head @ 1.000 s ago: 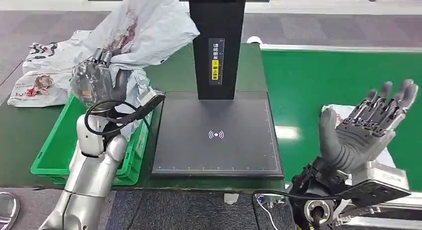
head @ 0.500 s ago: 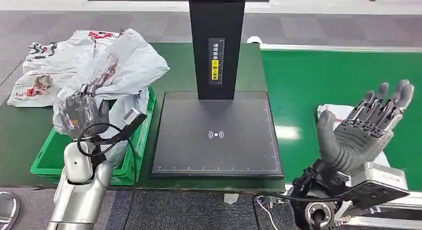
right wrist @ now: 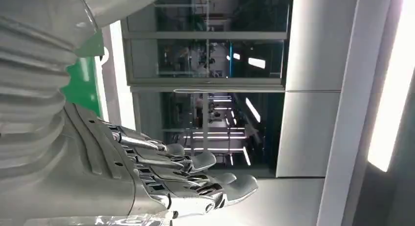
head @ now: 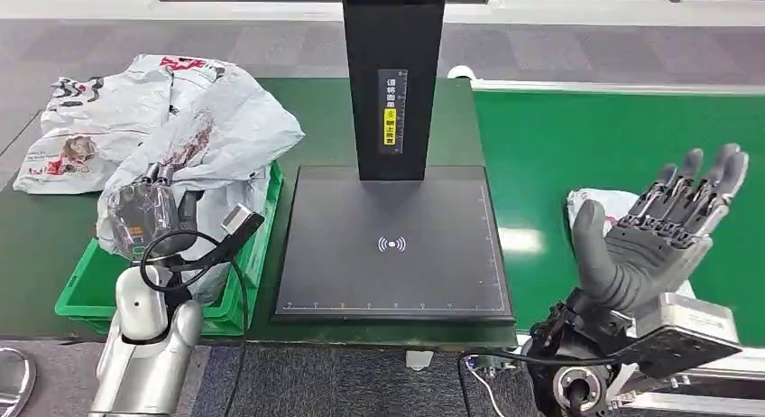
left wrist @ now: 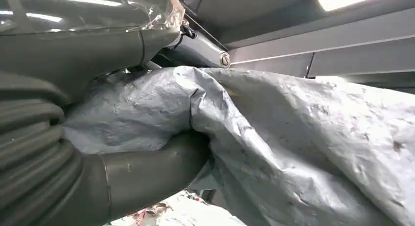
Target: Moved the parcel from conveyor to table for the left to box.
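A crumpled grey-white parcel bag [head: 225, 128] hangs partly inside the green box [head: 90, 282] at the table's left. My left hand [head: 144, 209] grips its lower end above the box. In the left wrist view the grey bag [left wrist: 293, 138] is pinched against the thick thumb of my left hand [left wrist: 137, 172]. My right hand [head: 659, 227] is raised over the green conveyor [head: 586, 137], palm up and fingers spread, holding nothing; the right wrist view shows my right hand [right wrist: 147, 177] with straight fingers. Behind it a white parcel [head: 604, 203] lies on the belt.
A black scanner plate [head: 392, 245] with a tall black post [head: 392, 74] fills the table's middle. More white printed bags [head: 86, 119] lie at the back left beyond the box. The table's near edge runs just below the plate.
My left hand has come down and toward me with the parcel, which has sunk from high above the box into it. The right hand has hardly moved.
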`<state>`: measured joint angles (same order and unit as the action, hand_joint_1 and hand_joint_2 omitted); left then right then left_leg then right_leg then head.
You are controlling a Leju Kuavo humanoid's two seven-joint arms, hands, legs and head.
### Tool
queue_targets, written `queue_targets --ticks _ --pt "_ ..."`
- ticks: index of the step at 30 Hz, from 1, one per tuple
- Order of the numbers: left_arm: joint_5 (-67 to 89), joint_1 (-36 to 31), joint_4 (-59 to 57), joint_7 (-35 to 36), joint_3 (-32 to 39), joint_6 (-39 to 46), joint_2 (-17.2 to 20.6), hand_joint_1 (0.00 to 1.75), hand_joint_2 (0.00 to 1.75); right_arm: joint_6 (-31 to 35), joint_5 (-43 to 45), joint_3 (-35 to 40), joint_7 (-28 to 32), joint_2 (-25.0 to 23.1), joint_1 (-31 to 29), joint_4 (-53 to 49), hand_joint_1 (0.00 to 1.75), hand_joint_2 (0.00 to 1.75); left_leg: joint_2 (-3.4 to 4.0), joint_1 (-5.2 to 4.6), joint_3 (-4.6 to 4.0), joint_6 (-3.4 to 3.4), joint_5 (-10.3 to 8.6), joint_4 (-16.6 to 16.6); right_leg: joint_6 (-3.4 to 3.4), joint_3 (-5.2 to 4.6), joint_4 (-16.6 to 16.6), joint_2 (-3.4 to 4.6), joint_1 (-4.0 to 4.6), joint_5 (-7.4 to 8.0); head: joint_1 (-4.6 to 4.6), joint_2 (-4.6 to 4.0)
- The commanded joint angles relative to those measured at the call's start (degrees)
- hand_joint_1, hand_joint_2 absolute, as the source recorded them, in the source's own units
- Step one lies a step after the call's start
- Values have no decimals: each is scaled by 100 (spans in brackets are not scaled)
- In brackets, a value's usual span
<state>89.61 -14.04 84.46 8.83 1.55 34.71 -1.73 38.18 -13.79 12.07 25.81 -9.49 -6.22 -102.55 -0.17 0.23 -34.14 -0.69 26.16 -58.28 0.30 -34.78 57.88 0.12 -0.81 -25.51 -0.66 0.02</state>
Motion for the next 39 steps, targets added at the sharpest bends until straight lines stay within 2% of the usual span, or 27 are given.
queue_targets --ticks 1,5,10,11,20,39 --pt "22 -83 -123 20 214 -40 -39 175 175 -5 24 -199 -11 130 -83 99 0 175 0 2 7 1 0 4 -1 9 -6 -2 3 0 0 -2" --pt "39 118 -140 263 212 -250 -16 175 175 -64 -34 -213 -40 89 -64 52 0 175 5 0 14 1 1 9 -1 13 -10 3 1 1 0 -2" --pt "0 54 -385 303 330 -441 -192 173 175 -45 -126 -265 -100 62 -56 -33 0 175 -1 3 12 1 0 8 -2 14 -11 -3 4 0 0 0" --pt "-28 45 -417 294 341 -417 -214 0 175 -53 -135 -265 -107 58 -42 -46 0 175 -6 5 16 2 -2 14 -3 22 -20 -9 7 2 0 -2" --pt "39 -193 -892 359 83 -703 -145 0 175 -229 -174 -319 -174 20 -136 73 0 175 -10 1 8 1 -4 7 -1 11 -7 -12 1 1 0 0" --pt "-396 -185 -899 236 -29 -723 -149 0 175 -276 -181 -352 -157 1 -192 196 0 175 -4 3 4 1 -1 2 -1 6 -5 -5 3 1 0 0"
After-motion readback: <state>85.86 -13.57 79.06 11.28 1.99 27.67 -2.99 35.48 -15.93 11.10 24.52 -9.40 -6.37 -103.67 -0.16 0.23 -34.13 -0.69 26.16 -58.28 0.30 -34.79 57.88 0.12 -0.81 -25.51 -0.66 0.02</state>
